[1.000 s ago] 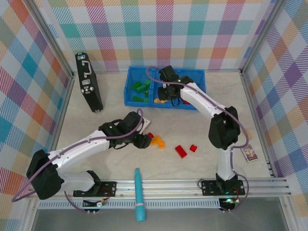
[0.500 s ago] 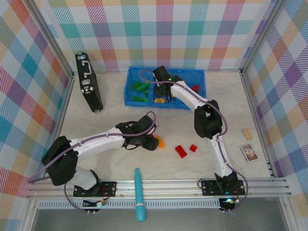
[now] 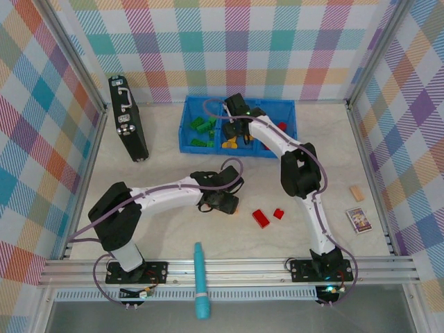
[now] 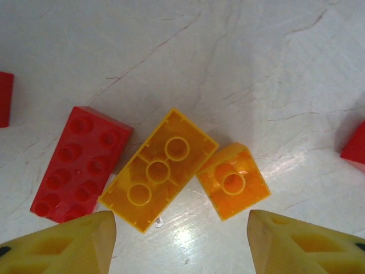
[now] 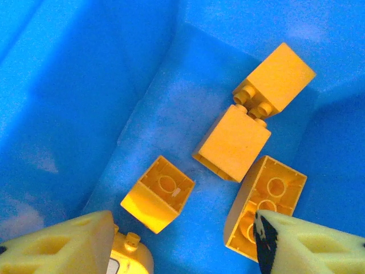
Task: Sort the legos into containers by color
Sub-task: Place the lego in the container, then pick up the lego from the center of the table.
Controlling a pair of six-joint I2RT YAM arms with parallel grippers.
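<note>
A: Tray?
B: Tray (image 3: 201, 150) sits back-centre on the table (image 3: 173, 166); case (image 3: 128, 119) stands to its left, apart.
A: Loose bricks?
B: Left wrist view, left to right: eight-stud brick (image 4: 80, 165), long upturned brick (image 4: 158, 170), small upturned brick (image 4: 234, 181), the last two touching. Top view: larger brick (image 3: 261, 218) lies just left of smaller brick (image 3: 278, 214). Block (image 3: 356, 193) lies behind card (image 3: 360, 219), far right.

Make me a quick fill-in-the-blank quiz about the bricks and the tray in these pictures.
The tray's left compartment holds ___ bricks. The right tool is open over the ___ compartment. Under the left tool, the long yellow brick lies studs ___. The studded brick left of it is ___.
Missing: green, middle, down, red.
</note>
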